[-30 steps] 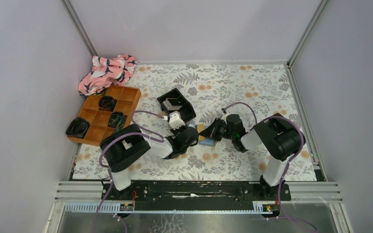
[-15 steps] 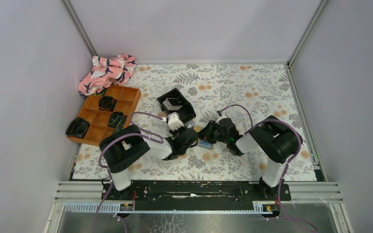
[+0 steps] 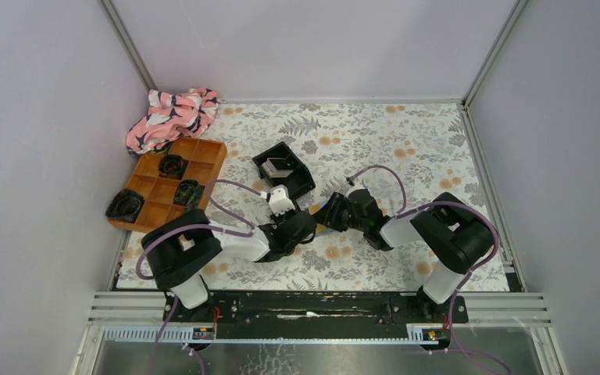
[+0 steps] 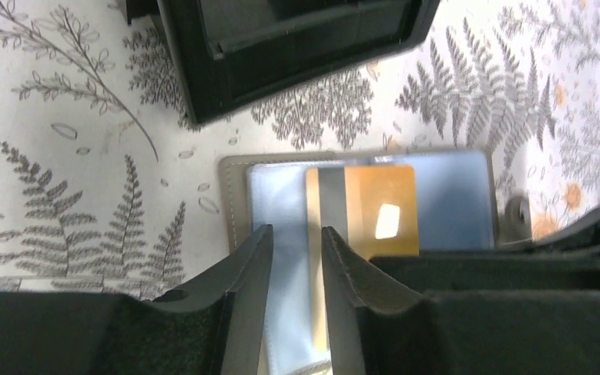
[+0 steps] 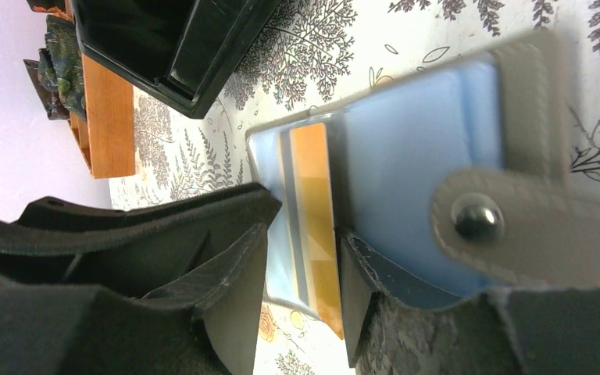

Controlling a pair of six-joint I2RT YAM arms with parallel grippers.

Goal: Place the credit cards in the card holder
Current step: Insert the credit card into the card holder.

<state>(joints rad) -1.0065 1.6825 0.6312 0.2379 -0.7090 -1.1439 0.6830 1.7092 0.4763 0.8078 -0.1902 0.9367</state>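
The small grey-taupe folding card holder [image 4: 233, 205] lies open on the floral-printed tablecloth [image 4: 62, 180], just beside the black square plastic tray [image 4: 281, 47]. A gold rectangular credit card [image 4: 379, 211] lies flat on its blue-grey inside. The left gripper [image 4: 295, 234] hangs over the card's striped end, jaws slightly apart and gripping nothing. The right gripper [image 5: 305, 234] stands wider (a finger on either side of that same card), not clamped; whether it touches the card I cannot tell.
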